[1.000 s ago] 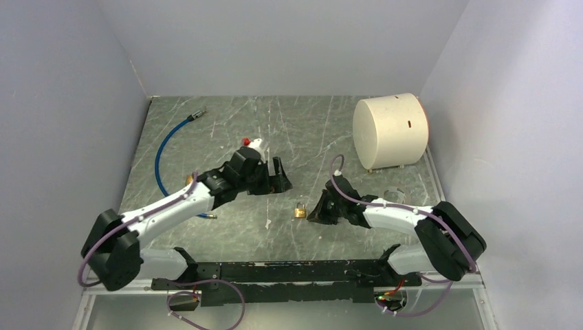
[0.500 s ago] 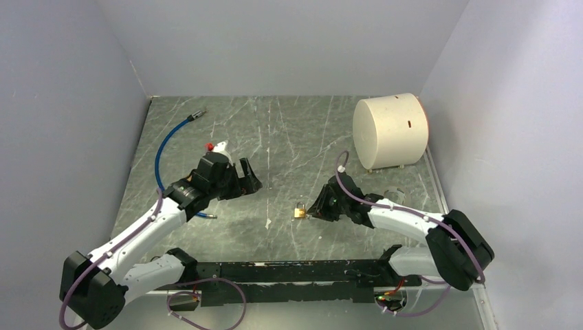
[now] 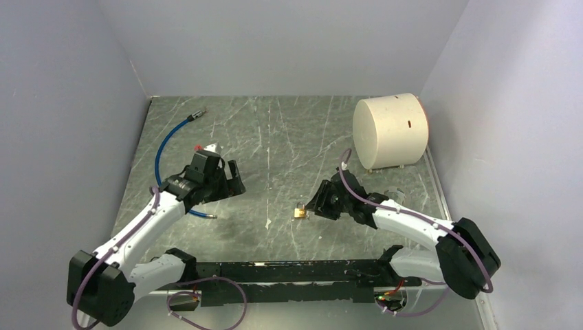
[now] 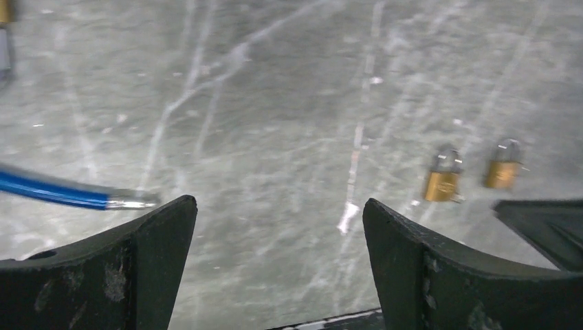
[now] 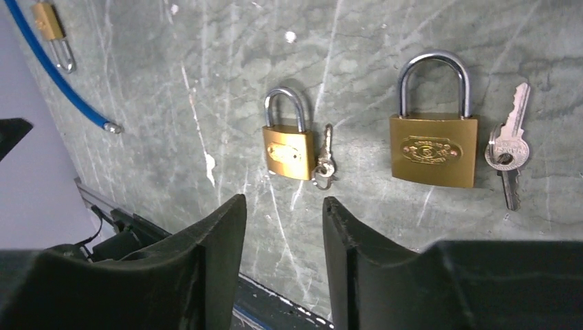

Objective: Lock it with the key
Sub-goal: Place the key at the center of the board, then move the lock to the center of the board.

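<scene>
Two brass padlocks lie flat on the grey table in the right wrist view: a small padlock with a small key beside its body, and a larger padlock with a silver key to its right. Both shackles look seated. In the top view only the small padlock shows. My right gripper is open and empty, just short of the small padlock, and sits right of it in the top view. My left gripper is open and empty, well left of the locks.
A blue cable curves along the left side; its metal tip lies near my left finger. A third small padlock lies by the cable. A large white cylinder lies at the back right. A black rail runs along the near edge.
My left arm has drawn back to the left, away from the padlocks, still open. My right gripper has risen slightly and begun to open.
</scene>
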Available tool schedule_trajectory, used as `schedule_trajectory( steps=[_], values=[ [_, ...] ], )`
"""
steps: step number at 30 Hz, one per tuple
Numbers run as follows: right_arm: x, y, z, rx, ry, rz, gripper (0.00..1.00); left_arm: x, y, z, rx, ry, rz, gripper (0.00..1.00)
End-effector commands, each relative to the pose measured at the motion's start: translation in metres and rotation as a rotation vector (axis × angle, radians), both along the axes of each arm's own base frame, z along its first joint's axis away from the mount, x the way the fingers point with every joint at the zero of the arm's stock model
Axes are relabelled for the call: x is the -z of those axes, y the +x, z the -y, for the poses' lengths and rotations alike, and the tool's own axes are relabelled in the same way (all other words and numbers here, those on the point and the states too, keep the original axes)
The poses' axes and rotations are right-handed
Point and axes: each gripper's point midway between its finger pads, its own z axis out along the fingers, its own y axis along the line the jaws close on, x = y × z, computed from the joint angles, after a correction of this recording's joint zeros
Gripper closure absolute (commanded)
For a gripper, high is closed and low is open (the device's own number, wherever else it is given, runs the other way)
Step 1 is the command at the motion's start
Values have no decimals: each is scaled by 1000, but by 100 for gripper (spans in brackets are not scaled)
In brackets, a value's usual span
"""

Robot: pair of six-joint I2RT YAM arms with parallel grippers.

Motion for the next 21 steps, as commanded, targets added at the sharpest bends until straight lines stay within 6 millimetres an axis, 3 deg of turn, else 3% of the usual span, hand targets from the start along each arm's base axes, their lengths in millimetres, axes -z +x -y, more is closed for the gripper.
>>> schedule_trajectory(
  steps=[1,7,13,15,18,21],
  values=[
    [-33,14,-6,-19,20,92,49,3,10,-41,-56,172,-47,5],
    [-42,15,-1,-55,-33,116,35,11,30,-96,-239,289,-140,5],
    [-49,13,2,-50,-26,129,22,19,58,-142,-389,174,-189,5],
    [-49,12,2,-46,-21,128,19,21,70,-162,-428,216,-187,8],
    [-49,11,2,-45,-16,127,15,18,90,-176,-404,302,-202,7],
    [-50,11,2,-48,-18,127,12,30,104,-185,-375,362,-258,6]
  ],
)
